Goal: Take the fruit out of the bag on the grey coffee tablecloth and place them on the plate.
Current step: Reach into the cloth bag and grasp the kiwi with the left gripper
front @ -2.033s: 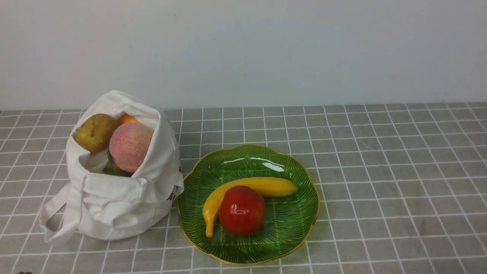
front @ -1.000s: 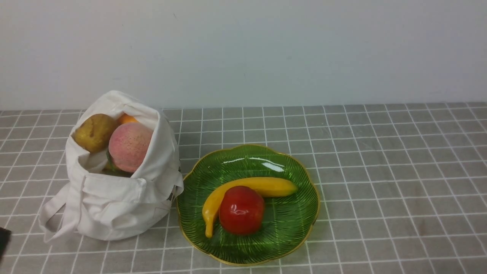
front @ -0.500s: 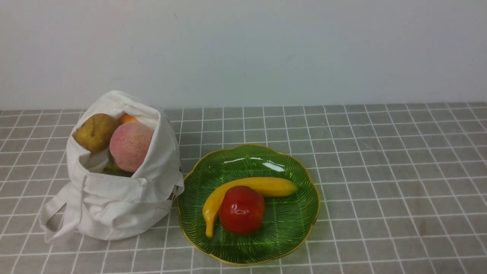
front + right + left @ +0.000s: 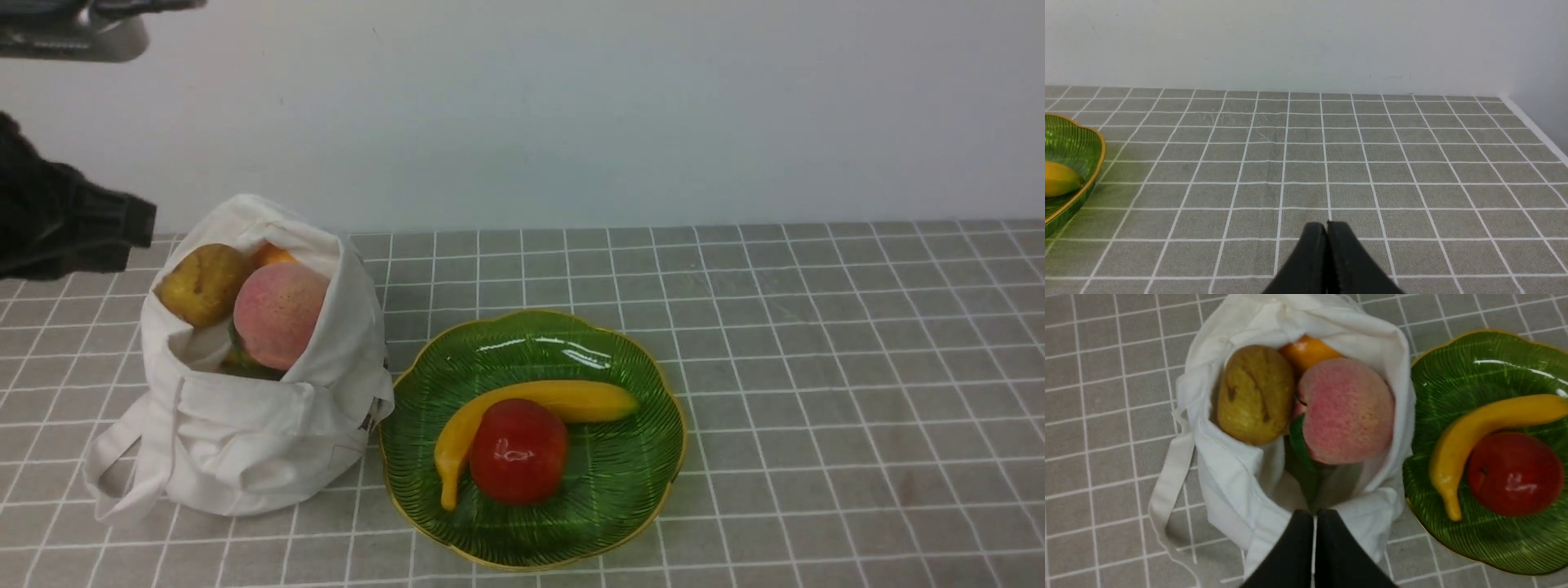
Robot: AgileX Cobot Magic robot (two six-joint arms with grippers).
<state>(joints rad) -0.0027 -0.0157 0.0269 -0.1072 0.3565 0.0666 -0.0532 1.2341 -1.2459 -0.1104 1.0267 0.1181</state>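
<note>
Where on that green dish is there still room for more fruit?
The translucent green ribbed plate is bare behind the long yellow banana and right of the glossy red apple. Its centre-left is crowded by both. The white cloth bag crowds its left rim.

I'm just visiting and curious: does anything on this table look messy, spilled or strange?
Nothing is spilled or broken. The bag slumps, one strap trailing on the tablecloth, with the peach and the brownish-yellow fruit bulging from its mouth. The banana and apple lie neatly on the plate.

bag (image 4: 245, 445) open-topped, plate (image 4: 630, 457) front right free
</note>
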